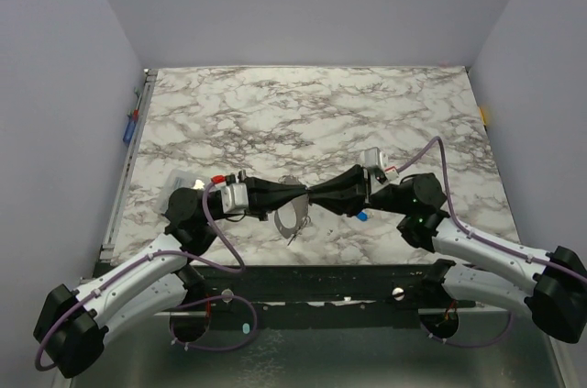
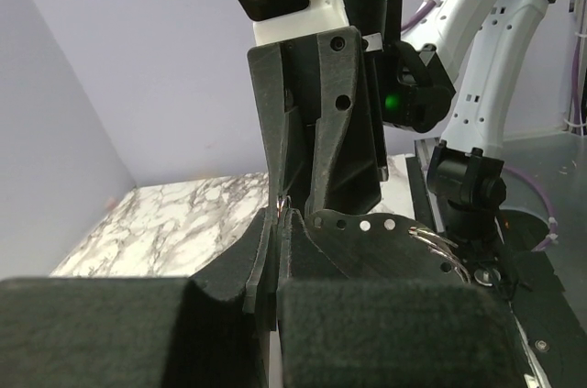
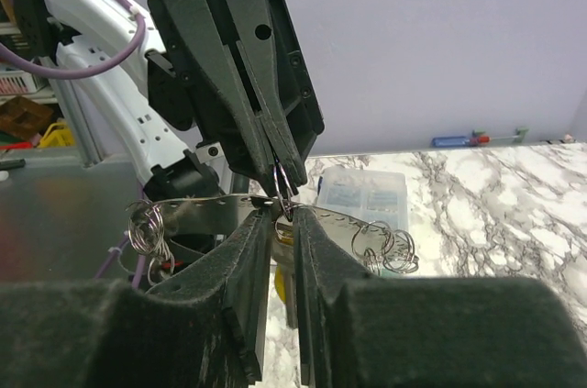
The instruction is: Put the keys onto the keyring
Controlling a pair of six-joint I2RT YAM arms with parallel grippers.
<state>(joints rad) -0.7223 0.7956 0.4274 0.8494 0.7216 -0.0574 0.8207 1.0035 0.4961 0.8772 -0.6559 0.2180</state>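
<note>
Scene: Two arms meet nose to nose above the near edge of the marble table point(image 1: 303, 104), seen from overhead.
Left gripper point(image 2: 279, 223): We see its fingers pressed together, with only a hairline slit between the pads. From the opposite wrist camera the tips are nipping a thin wire loop of the keyring.
Right gripper point(image 3: 282, 218): Its fingers are drawn in to a narrow gap, tips opening around the same silvery piece and touching the left gripper's tips.
Keyring point(image 1: 292, 216): It is held off the table by the left gripper's fingertips and droops just below them. Up close we make out a perforated silvery strip point(image 3: 206, 206) with bunches of wire coils point(image 3: 385, 246) hanging at either side.
Blue key point(image 1: 364, 216): It lies on the marble just beside the right gripper, apart from the keyring.
Other keys: We cannot pick any out.
Clear bag point(image 3: 362, 195): It lies flat on the table near the left arm, well apart from the blue key.
</note>
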